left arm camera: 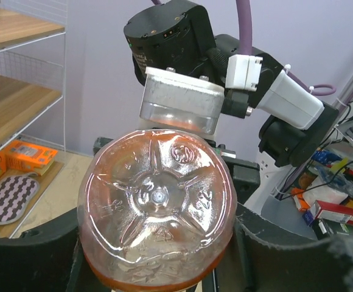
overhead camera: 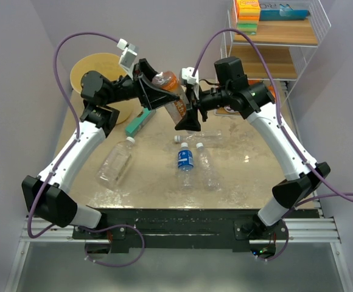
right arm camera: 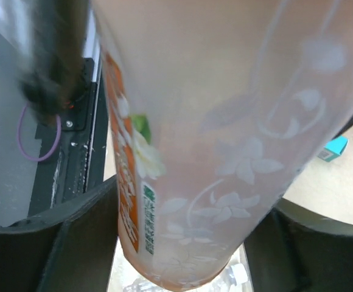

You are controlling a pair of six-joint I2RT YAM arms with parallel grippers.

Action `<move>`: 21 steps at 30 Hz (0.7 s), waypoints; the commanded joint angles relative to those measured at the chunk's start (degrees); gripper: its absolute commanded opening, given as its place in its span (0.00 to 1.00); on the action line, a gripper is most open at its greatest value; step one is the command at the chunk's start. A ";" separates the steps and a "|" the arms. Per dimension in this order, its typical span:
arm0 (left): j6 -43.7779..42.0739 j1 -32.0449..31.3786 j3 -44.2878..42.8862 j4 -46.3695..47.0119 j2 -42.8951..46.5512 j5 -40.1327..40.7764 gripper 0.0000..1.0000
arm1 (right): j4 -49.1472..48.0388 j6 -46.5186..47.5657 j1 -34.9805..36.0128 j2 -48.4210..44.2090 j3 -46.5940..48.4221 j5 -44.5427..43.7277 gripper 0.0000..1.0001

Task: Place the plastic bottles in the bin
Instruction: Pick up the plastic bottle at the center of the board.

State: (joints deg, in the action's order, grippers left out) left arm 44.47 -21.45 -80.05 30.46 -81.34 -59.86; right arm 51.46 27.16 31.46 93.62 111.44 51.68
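Bin (overhead camera: 94, 66) stood at far-left corner of worktop (overhead camera: 152, 179). Orange bottle (overhead camera: 171, 97) was aloft right of bin, held by left claw. Left claw (overhead camera: 158, 91) was clamped on bottle sides. Right claw (overhead camera: 187, 112) was opening around labelled body. Blue-labelled bottle (overhead camera: 185, 161) lay mid-worktop.

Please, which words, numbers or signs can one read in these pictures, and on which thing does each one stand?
"22", probably: embossed on the base of the orange bottle; the other embossing there is unclear.
Print on its label: too small to read.
Print on the blue-labelled bottle: blurred.
Letters on the teal box: unreadable.
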 commanded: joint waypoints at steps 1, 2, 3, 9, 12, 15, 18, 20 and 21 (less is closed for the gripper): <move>-0.17 -0.17 -1.51 2.07 1.53 0.53 0.15 | -0.05 0.53 0.26 -2.74 -1.05 -3.68 0.83; -1.04 -0.17 -1.51 1.02 1.80 0.70 0.14 | -0.22 0.44 0.27 -3.01 -1.48 -4.30 0.94; -1.48 -0.08 -1.51 0.49 2.23 0.70 0.13 | -0.40 0.35 0.27 -3.62 -1.83 -5.00 0.99; -5.88 1.93 -2.92 -6.02 3.91 1.41 0.02 | -1.28 0.09 0.26 -5.91 -3.77 -9.23 0.99; -6.94 4.48 -3.18 -8.22 4.61 1.67 0.00 | -1.54 0.26 0.09 -7.14 -4.04 -11.68 0.99; -6.76 7.81 -3.44 -9.36 5.14 1.58 0.00 | -1.63 0.62 0.18 -8.02 -4.65 -13.70 0.99; -6.32 11.68 -3.45 -9.45 5.66 1.50 0.00 | -2.15 0.70 0.00 -8.72 -5.88 -15.37 0.99; -6.58 13.53 -3.88 -9.71 5.84 1.58 0.00 | -2.51 0.79 0.00 -9.25 -6.84 -16.61 0.99; -6.85 15.11 -4.15 -10.15 5.76 1.67 0.00 | -2.68 0.88 0.00 -9.42 -7.20 -17.05 0.99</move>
State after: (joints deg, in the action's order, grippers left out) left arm 39.11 -10.33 -81.25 20.86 -77.65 -59.02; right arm 50.89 27.42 31.48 85.45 105.82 38.13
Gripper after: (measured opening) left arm 0.583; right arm 0.986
